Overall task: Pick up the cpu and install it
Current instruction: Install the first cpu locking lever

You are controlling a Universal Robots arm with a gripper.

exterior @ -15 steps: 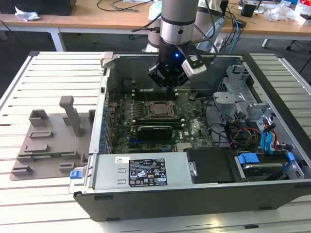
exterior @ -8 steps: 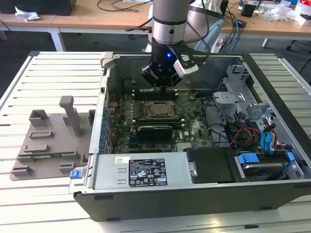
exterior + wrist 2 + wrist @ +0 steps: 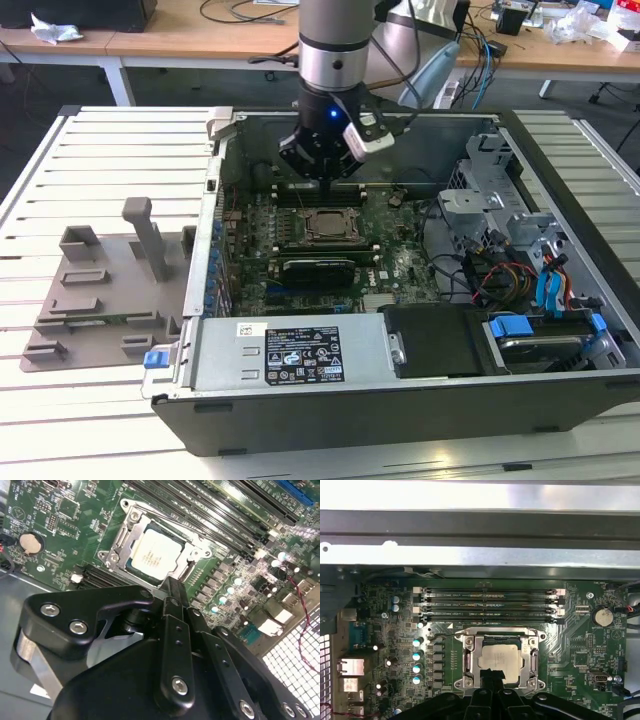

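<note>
Hovering inside the open computer case (image 3: 560,200), the hand (image 3: 318,178) touches nothing; its fingers are closed. In both wrist views the cpu (image 3: 156,555) (image 3: 498,660) lies flat in the motherboard socket (image 3: 470,662), just beyond the hand's tip, at 12 o'clock from it.

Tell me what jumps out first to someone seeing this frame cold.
An opened computer case lies on a slatted white table, and the arm's black gripper hangs inside it over the green motherboard. In both wrist views the silvery cpu sits in its metal socket frame, just ahead of the gripper. A grey plastic tray rests at the exterior view's left.
</note>
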